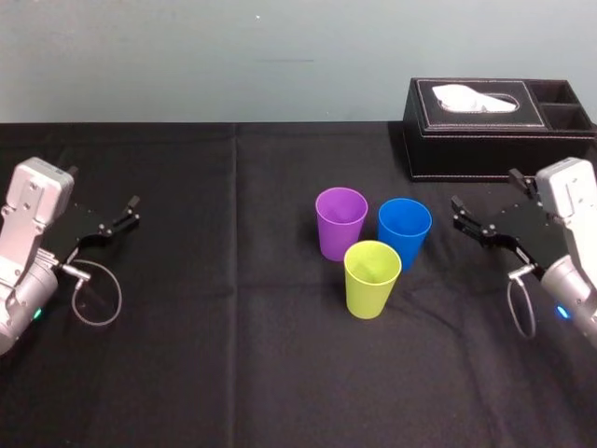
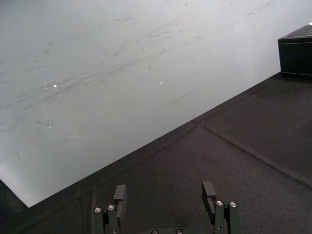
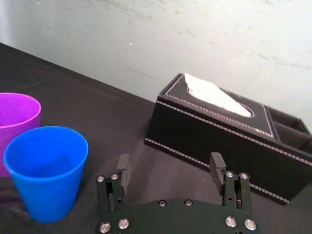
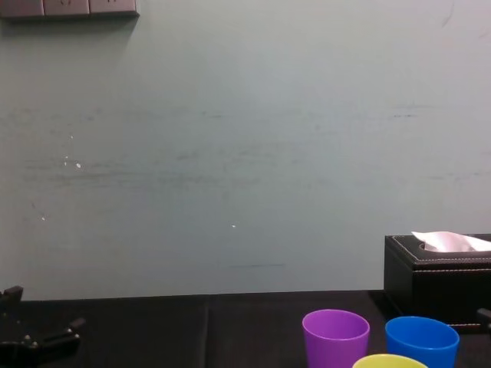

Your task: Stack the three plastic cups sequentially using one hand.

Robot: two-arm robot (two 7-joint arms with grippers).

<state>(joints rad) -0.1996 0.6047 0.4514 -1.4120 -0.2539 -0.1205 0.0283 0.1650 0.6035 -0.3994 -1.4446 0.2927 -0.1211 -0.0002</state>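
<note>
mid-table on black cloth (image 1: 233,355), three upright cups cluster: purple (image 1: 340,222), blue (image 1: 404,229) just beside it, yellow-green (image 1: 372,278) nearest the robot. they look light, smooth and slippery, so pinching one wall at the rim seems best. right gripper (image 1: 460,213) hovers near blue, spread wide, empty. left gripper (image 1: 131,211) parked far left, also spread. tissue box (image 1: 485,131) behind.

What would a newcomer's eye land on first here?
Three bright cups stand clustered at centre: purple cup, blue cup, yellow-green cup nearest the robot. A black tissue box sits back right. The right claw hangs open by the blue cup; the left claw is parked far left.
</note>
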